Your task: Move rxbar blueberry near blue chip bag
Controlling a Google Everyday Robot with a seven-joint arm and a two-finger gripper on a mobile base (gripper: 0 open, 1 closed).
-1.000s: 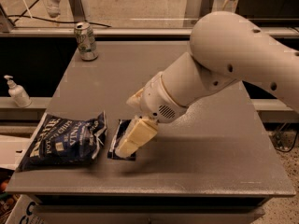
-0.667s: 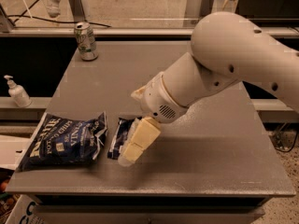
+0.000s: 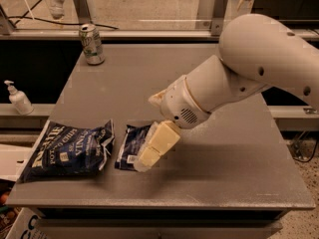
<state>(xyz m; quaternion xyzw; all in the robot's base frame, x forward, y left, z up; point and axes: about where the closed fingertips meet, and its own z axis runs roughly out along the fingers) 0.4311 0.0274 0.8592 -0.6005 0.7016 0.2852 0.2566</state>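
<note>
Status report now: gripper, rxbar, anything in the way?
Gripper low over rxbar blueberry. Bar flat on table, just beside blue chip bag. Nothing between them.

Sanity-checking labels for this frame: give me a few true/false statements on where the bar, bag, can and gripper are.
1. The rxbar blueberry lies flat on the table beside the blue chip bag. True.
2. The blue chip bag lies on top of the bar. False: they lie side by side, neither covering the other.
3. The gripper is down at the bar's edge away from the bag. True.
4. The can lies tipped over at the table's front edge. False: it stands upright at a far corner.
5. The soap bottle stands on the table. False: it stands on a ledge off the table's side.
</note>
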